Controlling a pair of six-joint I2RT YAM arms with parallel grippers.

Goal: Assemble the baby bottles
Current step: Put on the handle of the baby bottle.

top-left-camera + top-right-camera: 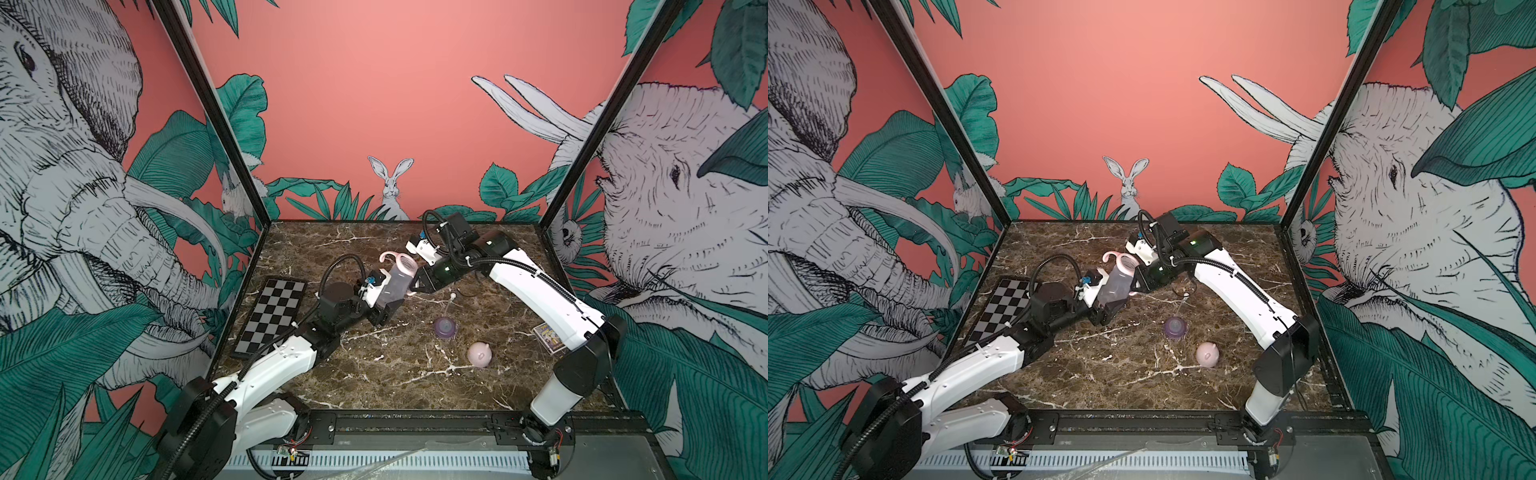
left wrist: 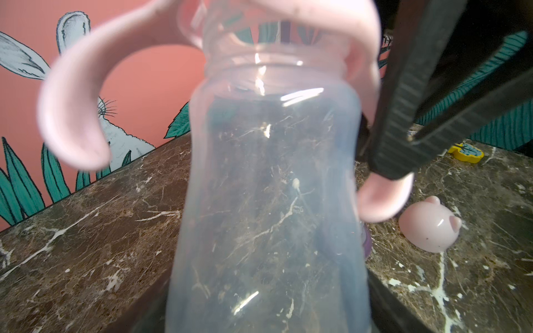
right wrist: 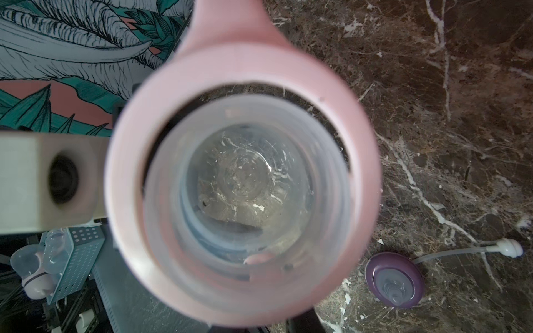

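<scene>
Pressed close to the right wrist lens was the pink two-handled ring [image 3: 239,69], a blurred hoop loosely around the open mouth of the clear body [image 3: 239,178], a crescent of gap on one side (whether it had dropped to its seat I could not tell). The left claw [image 1: 384,309] was closed on the lower half of that body and held it tilted above the table [image 1: 374,382], just toward 12 o'clock from the table's middle in both top views. The right claw [image 1: 414,287], reaching in from 3 o'clock, had its fingers pinched together on one handle of the ring. By my reading the job was about a third done: the purple nipple collar [image 1: 445,328] lay on the table near 4 o'clock from the middle, its straw [image 3: 461,248] trailing beside it. The pink dome cap [image 1: 480,354] rested apart from it, further out toward 4 o'clock, and neither was yet fitted. Left to do: settle the ring, feed in the straw, fit the collar, press on the cap. The table was dark brown marble-look with white veins, a checkerboard [image 1: 272,316] lying at its 9 o'clock edge. The walls [image 1: 374,104] were salmon pink, painted with elephants, green leaves and a rabbit [image 1: 390,187] at 12 o'clock, with black frame posts at the corners.
</scene>
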